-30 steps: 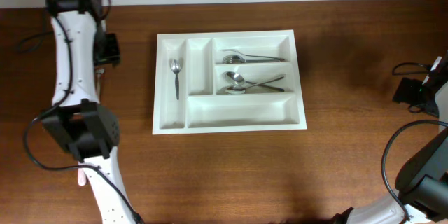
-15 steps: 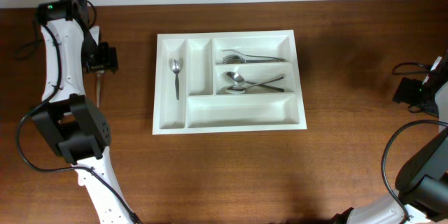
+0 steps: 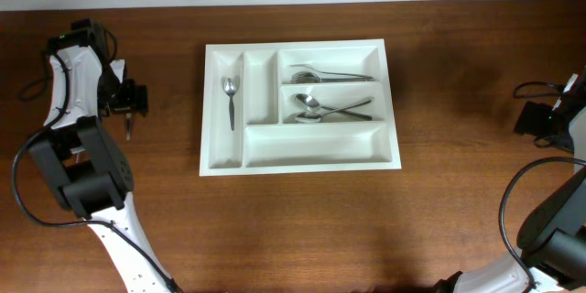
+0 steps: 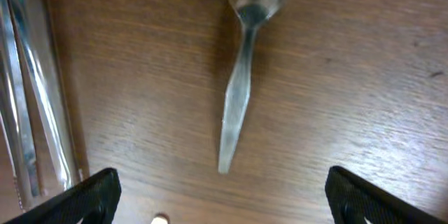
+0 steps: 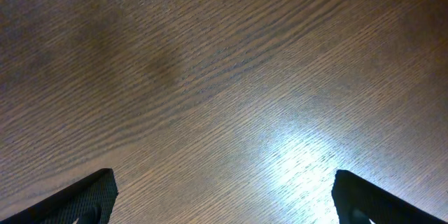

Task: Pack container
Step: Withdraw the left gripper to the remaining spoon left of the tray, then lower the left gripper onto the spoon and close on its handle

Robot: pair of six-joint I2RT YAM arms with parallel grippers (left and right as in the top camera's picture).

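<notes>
The container (image 3: 216,146) is a large white tray at the table's middle. A spoon (image 3: 229,99) lies in its leftmost narrow compartment, and more cutlery lies in the top (image 3: 331,77) and middle (image 3: 331,108) wide compartments. My left gripper (image 3: 128,101) is left of the tray, low over the table. In the left wrist view it (image 4: 222,185) is open, with a loose spoon (image 4: 238,98) lying on the wood ahead of the fingers, handle end toward them. My right gripper (image 3: 540,119) is at the far right; it (image 5: 224,185) is open over bare wood.
Shiny metal utensil handles (image 4: 28,98) lie along the left edge of the left wrist view, beside the loose spoon. The tray's second narrow compartment (image 3: 262,92) and bottom wide compartment (image 3: 316,145) hold nothing. Cables trail by both arm bases.
My left gripper has moved toward the table's near side and slightly left, along the tray's left side. The right arm and the tray's contents have not moved.
</notes>
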